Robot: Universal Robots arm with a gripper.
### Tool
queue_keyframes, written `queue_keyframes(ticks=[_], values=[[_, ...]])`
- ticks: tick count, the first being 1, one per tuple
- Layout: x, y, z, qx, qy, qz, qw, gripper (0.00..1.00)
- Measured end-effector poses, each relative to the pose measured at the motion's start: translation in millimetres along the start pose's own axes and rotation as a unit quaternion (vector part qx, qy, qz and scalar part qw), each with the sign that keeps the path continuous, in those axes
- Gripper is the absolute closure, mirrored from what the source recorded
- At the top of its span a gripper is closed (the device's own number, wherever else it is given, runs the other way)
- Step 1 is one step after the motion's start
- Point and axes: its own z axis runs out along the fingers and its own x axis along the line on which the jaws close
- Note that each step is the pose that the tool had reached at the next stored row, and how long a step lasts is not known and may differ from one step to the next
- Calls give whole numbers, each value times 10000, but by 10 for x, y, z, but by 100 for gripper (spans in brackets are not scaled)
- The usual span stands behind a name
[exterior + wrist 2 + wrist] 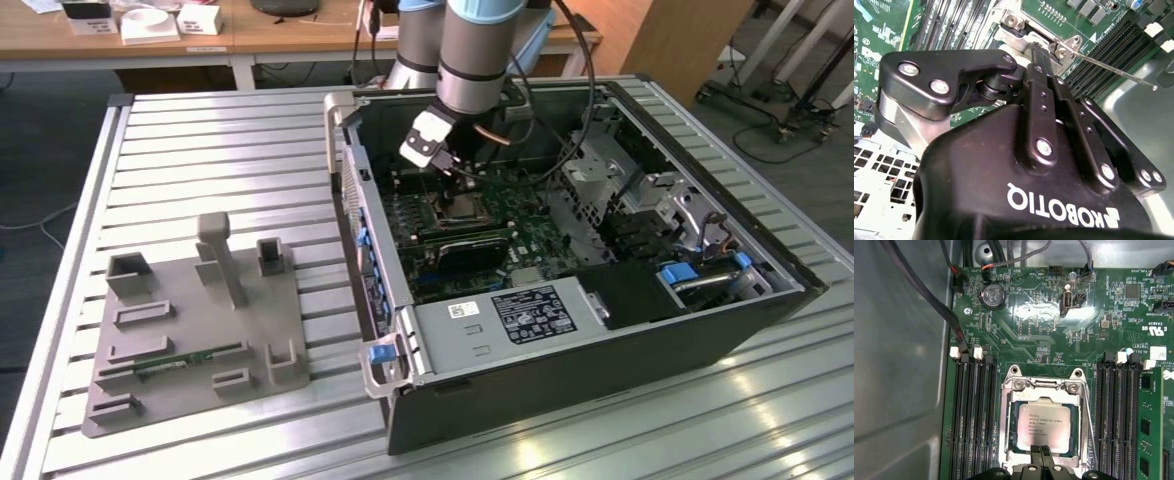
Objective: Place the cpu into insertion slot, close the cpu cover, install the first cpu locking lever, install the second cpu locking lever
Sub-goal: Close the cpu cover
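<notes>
Here we are inside the open computer case (574, 390) on the slatted tabletop (214, 130), with the arm reaching down in the upper middle of the exterior view. The gripper (1041, 452) is clenched, its fingertips pressed together right at the edge of the socket. I can't make out whether anything thin is pinched between them.

The cpu (1044, 426) sits in the insertion slot (1043, 383), between the banks of memory slots (971, 410). The cpu cover (1015, 425) looks folded down around it, and the chip's grey top shows through the window.

A thin locking lever (1114, 71) juts out past the gripper in the second wrist view. It seems to stand free of its catch, though that angle is awkward.

Now the dangers, as I judge them:
- **Slipping tips:** The closed tips are narrow and the lever is a springy wire. If the push is off-line, the wire can slip off the tips and snap back up.
- **Skidding onto the board:** The tips could slide onto the cpu's top or the green board beside it and scratch them.
- **Cover not flat:** If the cover isn't fully flat, forcing the lever loads the chip unevenly against the socket contacts.
- **Missed hook:** A lever swung too wide misses its hook and rides over the neighbouring memory slots.
</notes>
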Motion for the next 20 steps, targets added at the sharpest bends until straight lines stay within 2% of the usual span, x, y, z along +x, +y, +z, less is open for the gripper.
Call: queue_keyframes(ticks=[9, 15, 19, 20], values=[[-1, -8, 51, 0, 8, -6, 10000, 89], [0, -6, 0, -2, 10, -7, 10000, 89], [1, -6, -4, -3, 11, -7, 10000, 89], [1, -5, -30, -2, 10, -7, 10000, 89]])
